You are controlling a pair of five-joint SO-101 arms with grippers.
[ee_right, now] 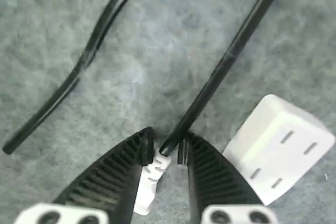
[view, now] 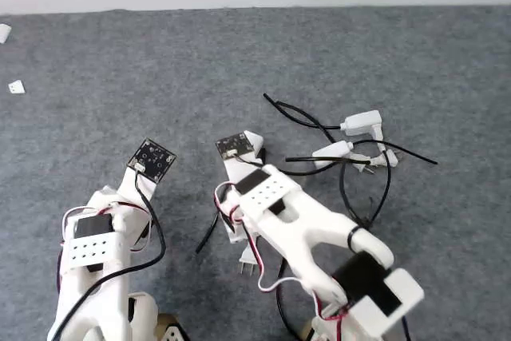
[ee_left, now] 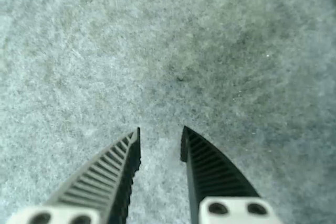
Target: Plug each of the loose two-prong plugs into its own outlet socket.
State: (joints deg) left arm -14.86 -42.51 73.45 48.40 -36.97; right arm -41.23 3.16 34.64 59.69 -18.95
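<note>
White ribbed plug (ee_right: 148, 182), trailing a black cord (ee_right: 226, 61), sits pinched between the right gripper's (ee_right: 165, 145) jaws at the lower centre of the right wrist view. In the left wrist view, the left gripper (ee_left: 160, 135) hangs over grey carpet (ee_left: 157, 35), its jaws narrowly apart with nothing between them. At the lower right of the right wrist view, just beside the plug, lies a white slotted outlet block (ee_right: 278, 148).

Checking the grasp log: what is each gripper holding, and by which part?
Right gripper pinches a white plug at its cable end; left gripper holds nothing.
</note>
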